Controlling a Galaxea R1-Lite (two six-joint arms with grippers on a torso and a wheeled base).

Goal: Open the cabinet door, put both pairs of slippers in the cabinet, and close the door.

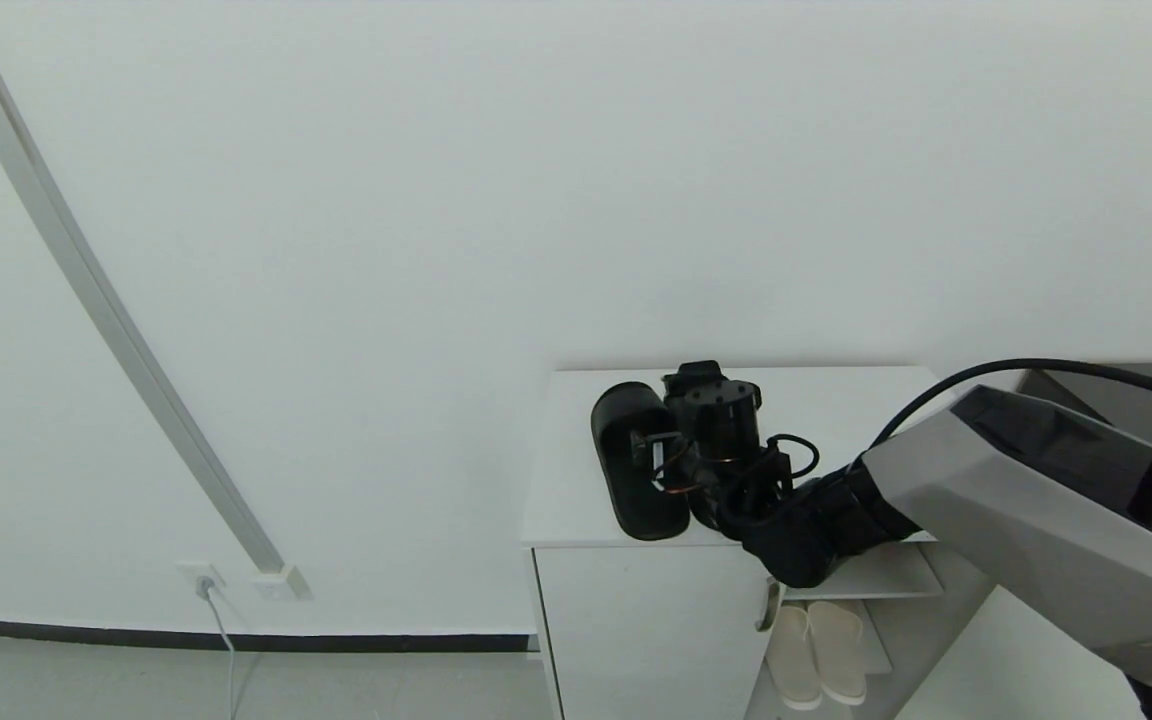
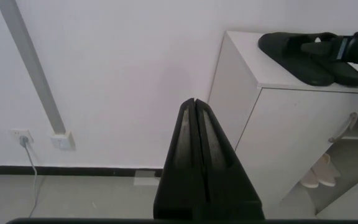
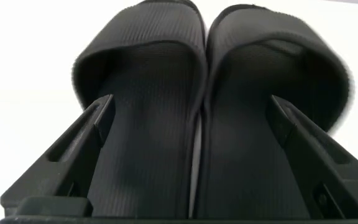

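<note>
Black and pressed flat together, the two fingers of our left gripper (image 2: 195, 102) hang low beside the cabinet (image 2: 291, 130). They hold nothing.

Next comes our right gripper (image 3: 191, 112), up on top of the cabinet. Its jaws are wide apart. One finger sits in front of the open mouth of each black slipper. They are not squeezing anything yet.

The black slippers (image 1: 636, 480) lie side by side on the white cabinet top (image 1: 836, 400), near its left edge. Their inner sides touch.

We think they will be easy to lift. They look light, soft and bendy, like foam or rubber. Their tops (image 3: 148, 124) have little ridges, so we think our fingers should not slide much. The best place to grab is where the two straps meet in the middle. If we pinch both straps together, the pair should come up as one. If we pinch only one strap, the other slipper could drop. Soft straps squash too, so we need a firm squeeze.

Lower down, the right side of the cabinet is open. A pair of white slippers (image 1: 821, 655) rests inside, under a shelf (image 1: 876, 575). So we think one pair is done and the black pair goes in next.

Behind it all is a plain white wall (image 1: 536, 200).
</note>
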